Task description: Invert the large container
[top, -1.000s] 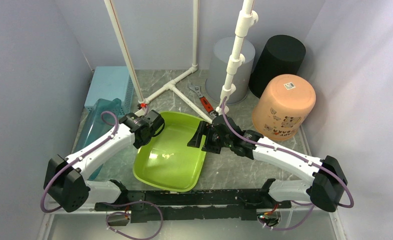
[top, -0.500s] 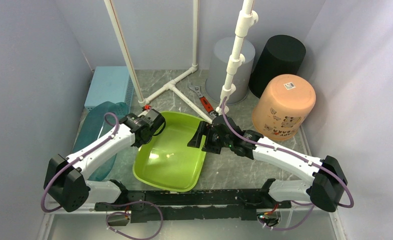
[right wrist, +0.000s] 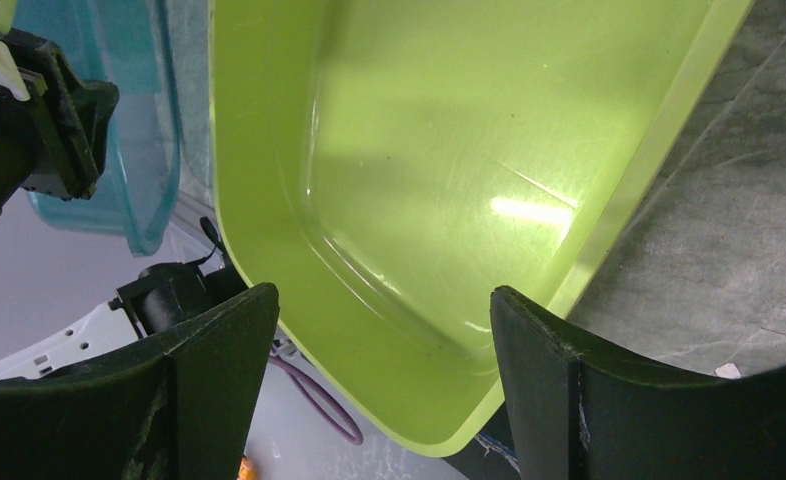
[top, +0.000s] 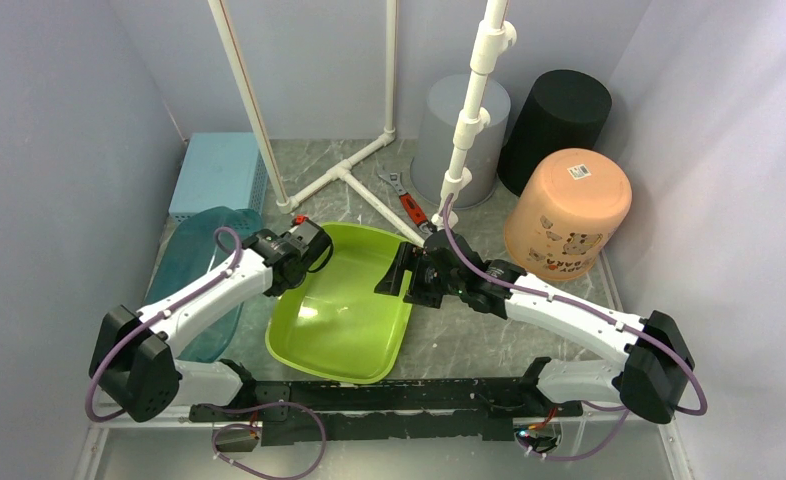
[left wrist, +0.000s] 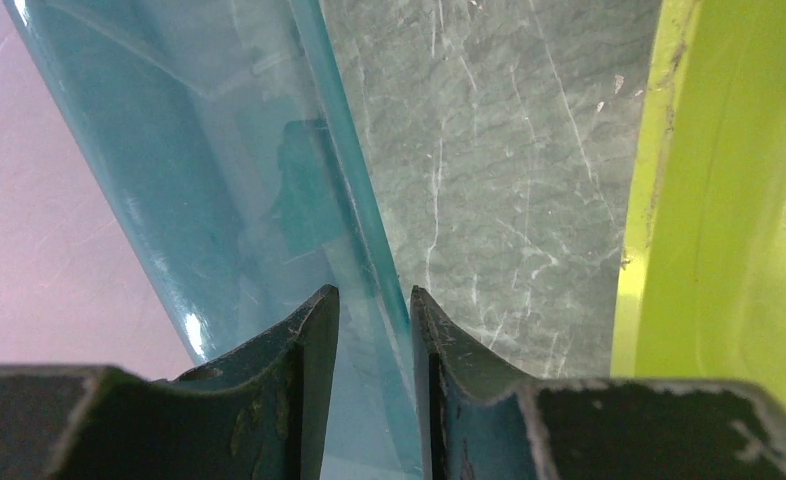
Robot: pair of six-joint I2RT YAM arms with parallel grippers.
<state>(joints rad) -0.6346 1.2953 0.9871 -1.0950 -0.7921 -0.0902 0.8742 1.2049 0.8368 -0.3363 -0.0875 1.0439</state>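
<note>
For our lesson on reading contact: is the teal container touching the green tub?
Apart. The left wrist view shows a bare strip of grey table between the rim of the teal container and the rim of the green tub.

Two robot arms, the left arm [top: 194, 305] and the right arm [top: 569, 310], are built of smooth white links joined by boxy black housings, the largest [top: 139, 365] at the elbows. A purple cable [top: 447, 225] runs in loose loops along each arm. Both arms stand on a flat black base frame [top: 369, 412]. The left gripper [left wrist: 372, 292] and the right gripper [right wrist: 384, 292] each carry two black wedge-shaped fingers [left wrist: 309, 380], scuffed pale grey along the edges.
</note>
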